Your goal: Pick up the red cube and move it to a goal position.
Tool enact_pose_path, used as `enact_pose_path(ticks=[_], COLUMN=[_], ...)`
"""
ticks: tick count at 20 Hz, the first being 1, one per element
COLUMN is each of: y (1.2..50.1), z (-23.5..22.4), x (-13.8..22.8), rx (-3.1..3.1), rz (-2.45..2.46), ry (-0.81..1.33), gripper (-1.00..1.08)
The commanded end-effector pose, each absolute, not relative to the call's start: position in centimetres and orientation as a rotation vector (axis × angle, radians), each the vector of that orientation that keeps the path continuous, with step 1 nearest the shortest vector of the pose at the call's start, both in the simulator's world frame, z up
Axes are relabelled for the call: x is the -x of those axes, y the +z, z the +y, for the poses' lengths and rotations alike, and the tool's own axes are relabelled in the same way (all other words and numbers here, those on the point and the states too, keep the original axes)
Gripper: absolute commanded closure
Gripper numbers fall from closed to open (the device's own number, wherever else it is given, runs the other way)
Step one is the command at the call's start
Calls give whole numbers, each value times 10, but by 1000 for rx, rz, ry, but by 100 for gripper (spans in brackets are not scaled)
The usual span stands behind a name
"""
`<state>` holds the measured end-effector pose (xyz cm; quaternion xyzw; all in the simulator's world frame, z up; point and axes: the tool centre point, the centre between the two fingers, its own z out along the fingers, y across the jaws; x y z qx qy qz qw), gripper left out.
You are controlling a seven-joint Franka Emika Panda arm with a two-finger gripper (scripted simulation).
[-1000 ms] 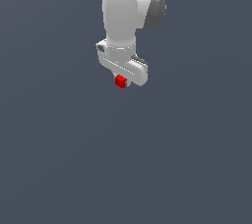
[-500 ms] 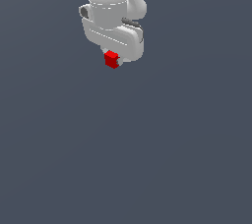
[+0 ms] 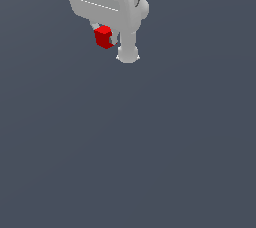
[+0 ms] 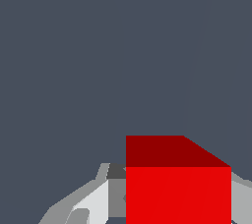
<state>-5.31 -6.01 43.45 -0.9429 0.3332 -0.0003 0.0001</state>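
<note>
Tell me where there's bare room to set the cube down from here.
The red cube sits between the fingers of the gripper, near the exterior view's top edge. Below it and out to both sides, the grey surface shows nothing at all. The only crowding is the arm itself.
</note>
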Motion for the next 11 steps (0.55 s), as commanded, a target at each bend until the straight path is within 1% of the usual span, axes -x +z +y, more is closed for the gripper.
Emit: enact_pose_path(ticks=[1,11], y=[447,464], z=[-63,-67], x=[52,48], rx=[2962,2963], rz=[1046,1045], ry=[0,0], gripper=[108,108])
